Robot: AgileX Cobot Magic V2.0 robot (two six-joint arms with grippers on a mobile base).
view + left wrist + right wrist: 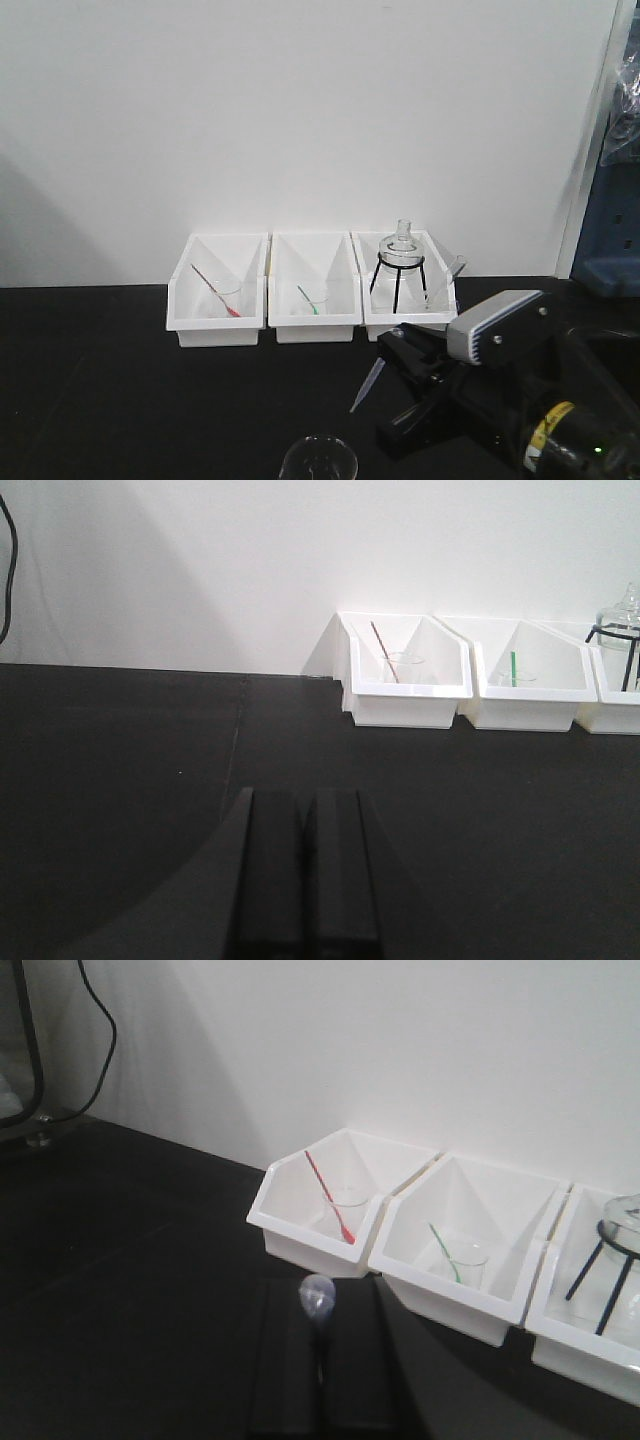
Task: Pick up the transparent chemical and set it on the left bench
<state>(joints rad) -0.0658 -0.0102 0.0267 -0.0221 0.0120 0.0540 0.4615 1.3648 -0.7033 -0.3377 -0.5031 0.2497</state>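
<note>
1. Right gripper (318, 1370) is clamped on the transparent chemical (366, 386) — bulb up between the fingers in the wrist view, tapered tip slanting down-left over the middle of the bench in the front view.
2. Left gripper (305, 880) hangs low over bare bench, fingers pressed together with nothing between them.
3. Three white bins (312, 300) line the far wall.
4. Glass flask (401, 246) sits on a black tripod in the right bin.
5. Red-tipped pipette (215, 290) leans in the left bin, green-tipped pipette (307, 300) in the middle one — each in a small beaker.

3 bins (312, 300), 3 pipettes (367, 385)
</note>
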